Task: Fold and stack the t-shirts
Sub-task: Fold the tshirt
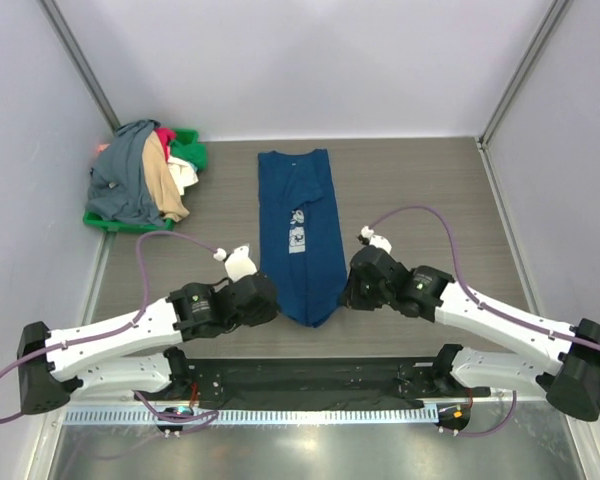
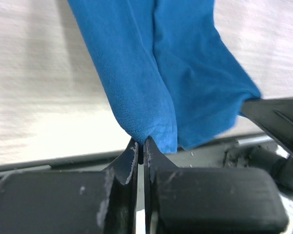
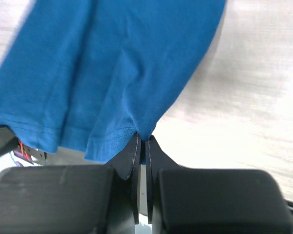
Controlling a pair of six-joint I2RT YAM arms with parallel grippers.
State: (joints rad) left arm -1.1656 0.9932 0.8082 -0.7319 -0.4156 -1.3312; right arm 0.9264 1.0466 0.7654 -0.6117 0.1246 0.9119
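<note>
The navy blue t-shirt [image 1: 300, 225] lies as a long narrow strip down the middle of the table, its white print partly showing. My left gripper [image 1: 270, 297] is shut on its near left bottom corner, seen in the left wrist view [image 2: 141, 142] pinching blue cloth [image 2: 136, 73]. My right gripper [image 1: 345, 292] is shut on the near right bottom corner, seen in the right wrist view [image 3: 142, 141] pinching the hem [image 3: 112, 73]. The near end of the shirt is lifted and gathered between the two grippers. A heap of other t-shirts [image 1: 140, 180], slate-grey, tan, white, pink and green, lies at the far left.
The heap sits on a green tray [image 1: 105, 222] at the far left corner. Purple cables [image 1: 420, 215] loop above both arms. The metal rail [image 1: 310, 410] runs along the near table edge. Walls enclose the table on three sides.
</note>
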